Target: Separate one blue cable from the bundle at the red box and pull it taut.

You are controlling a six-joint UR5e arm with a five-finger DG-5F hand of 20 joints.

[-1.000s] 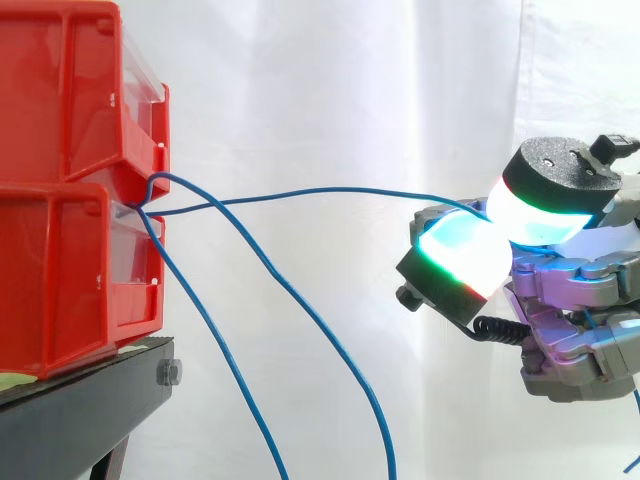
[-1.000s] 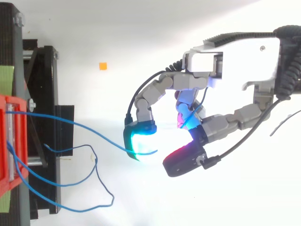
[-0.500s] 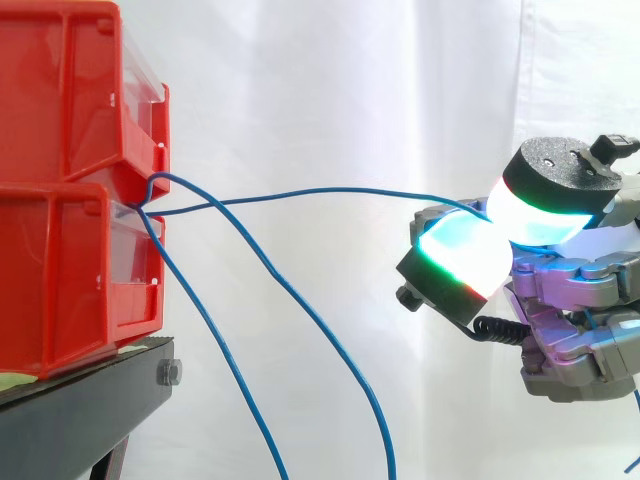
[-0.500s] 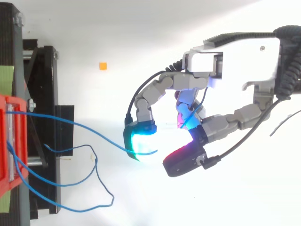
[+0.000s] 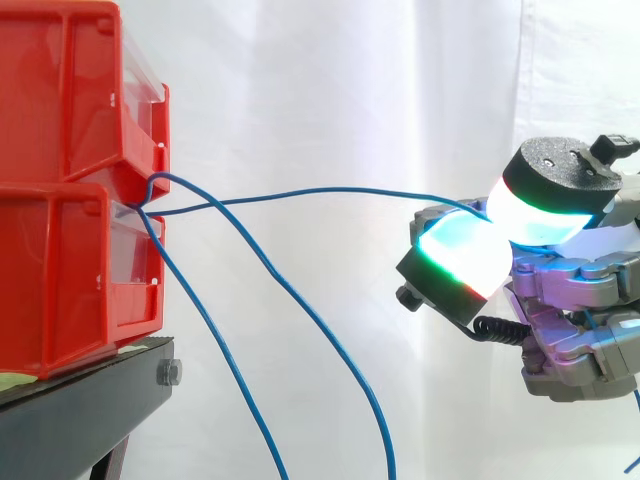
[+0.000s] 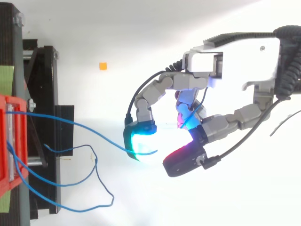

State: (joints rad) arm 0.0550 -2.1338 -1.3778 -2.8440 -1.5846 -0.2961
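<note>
Two stacked red boxes [image 5: 70,120] stand at the left, and several blue cables come out of the gap between them. One blue cable [image 5: 320,191] runs nearly level to the right in a slight arc, ending between the glowing fingertips [image 5: 462,255] of my hand [image 5: 575,330]. The curled fingers and thumb pinch it there. From above, this cable [image 6: 80,129] leaves the red box [image 6: 5,141] and meets the cyan pad [image 6: 143,143] of the hand [image 6: 235,61].
Two other blue cables [image 5: 300,305] hang slack from the boxes and drop out of the bottom of the side view. From above they lie in loose loops [image 6: 96,181]. The black stand [image 5: 90,405] carries the boxes. A small orange mark [image 6: 102,66] lies on the white floor.
</note>
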